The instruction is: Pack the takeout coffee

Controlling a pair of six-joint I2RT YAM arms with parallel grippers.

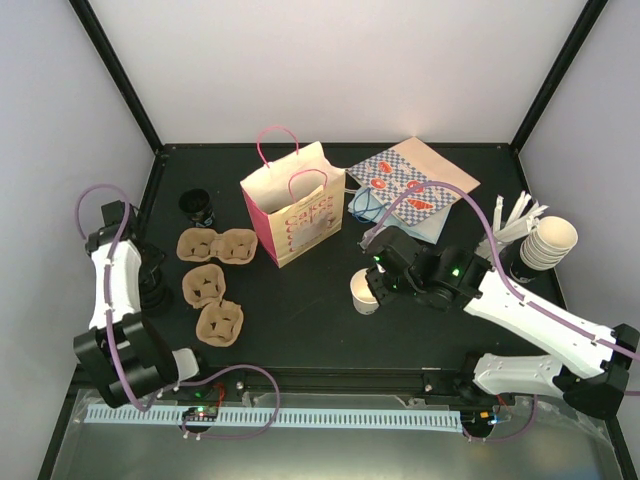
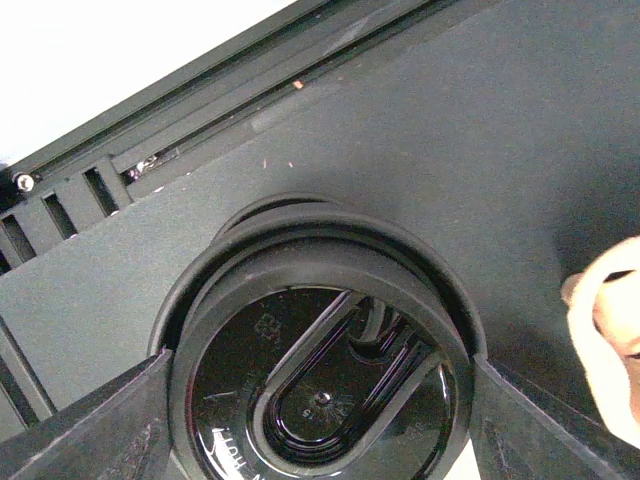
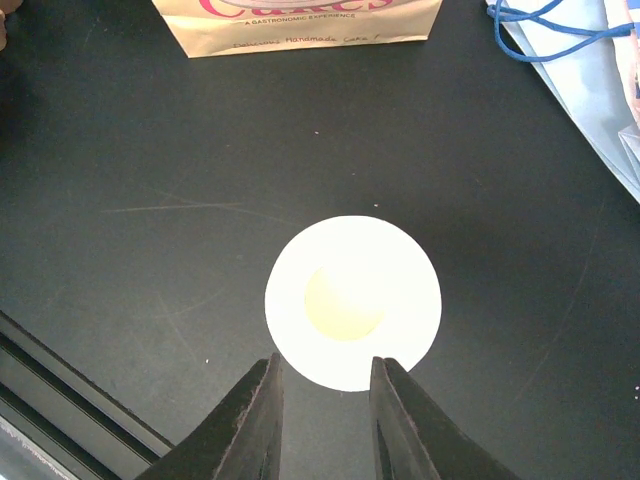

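Observation:
The takeout coffee [image 1: 364, 293] is a small white paper cup standing upright on the black table, right of centre; from above its cream inside [image 3: 352, 303] shows. My right gripper [image 1: 383, 278] hovers over its near side, and the gripper [image 3: 325, 365] is partly open with nothing between its fingers. The pink bag [image 1: 295, 215] stands open behind the cup, and its lower edge [image 3: 300, 20] shows in the right wrist view. At the table's left edge, my left gripper [image 1: 152, 290] has its fingers against both sides of a black lid [image 2: 230, 350].
Brown pulp cup carriers [image 1: 215, 245] [image 1: 212, 300] lie left of the bag, with a small black cup [image 1: 198, 207] behind them. A patterned flat bag [image 1: 415, 185] lies at the back right. A stack of cream cups [image 1: 550, 243] and white stirrers [image 1: 520, 215] are at far right.

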